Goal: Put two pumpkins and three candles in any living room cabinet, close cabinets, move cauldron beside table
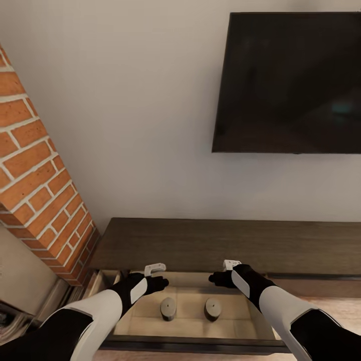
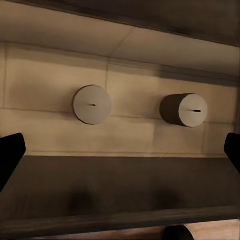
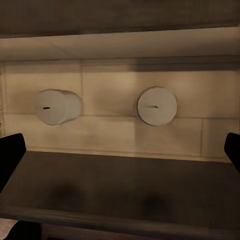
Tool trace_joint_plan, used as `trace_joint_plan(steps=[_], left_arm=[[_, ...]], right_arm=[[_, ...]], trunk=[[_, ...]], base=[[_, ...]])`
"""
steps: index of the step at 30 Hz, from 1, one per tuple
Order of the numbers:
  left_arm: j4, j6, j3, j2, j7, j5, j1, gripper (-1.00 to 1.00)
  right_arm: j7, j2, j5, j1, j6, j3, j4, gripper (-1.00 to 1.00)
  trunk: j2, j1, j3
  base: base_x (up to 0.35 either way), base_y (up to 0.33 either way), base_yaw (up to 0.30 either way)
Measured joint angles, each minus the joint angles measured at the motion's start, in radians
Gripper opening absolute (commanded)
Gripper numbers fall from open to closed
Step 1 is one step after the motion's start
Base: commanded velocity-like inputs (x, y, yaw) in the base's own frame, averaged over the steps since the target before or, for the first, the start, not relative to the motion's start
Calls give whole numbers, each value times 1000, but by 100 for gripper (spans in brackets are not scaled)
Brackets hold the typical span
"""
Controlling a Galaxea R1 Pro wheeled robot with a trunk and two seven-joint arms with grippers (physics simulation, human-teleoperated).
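Standing close before the long dark brown cabinet (image 1: pixel 225 243), under the wall TV (image 1: pixel 291 80), with the red brick fireplace (image 1: pixel 40 185) at the left. A drawer (image 1: pixel 190 343) of the cabinet pulled out toward the near side, its pale floor visible. Two candles upright inside: the left candle (image 1: pixel 168 308) and the right candle (image 1: pixel 212 309), near each other but apart, about the middle of the drawer. No pumpkin, no cauldron and no third candle visible here.

Left gripper (image 1: pixel 156 271) and right gripper (image 1: pixel 229 265) both hovering over the far part of the drawer, holding nothing. In both wrist views dark fingertips (image 2: pixel 10 155) at the two edges with a wide gap between, so both spread wide.

Probably the step in hand: either bringing more things, or closing this drawer. For closing well:
- Draw both hands up and back out of the drawer first, to avoid knocking the candles.
- Set the fingers against the dark front edge of the drawer, one at each side, for an even push.
- Push slowly and straight toward the wall; a fast push could tip the candles over.
- Better to leave it open if the other items are meant to go here.
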Motion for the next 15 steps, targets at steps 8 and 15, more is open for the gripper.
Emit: trace_joint_plan(steps=[8, 15], left_arm=[[32, -7, 0, 8, -4, 2, 23, 100], [33, -8, 0, 21, -5, 16, 33, 100]], right_arm=[[0, 0, 1, 27, 0, 0, 0, 100], [0, -1, 2, 30, 0, 2, 0, 100]], trunk=[[56, -31, 38], [70, -38, 56]], base=[[0, 0, 61], [0, 0, 61]])
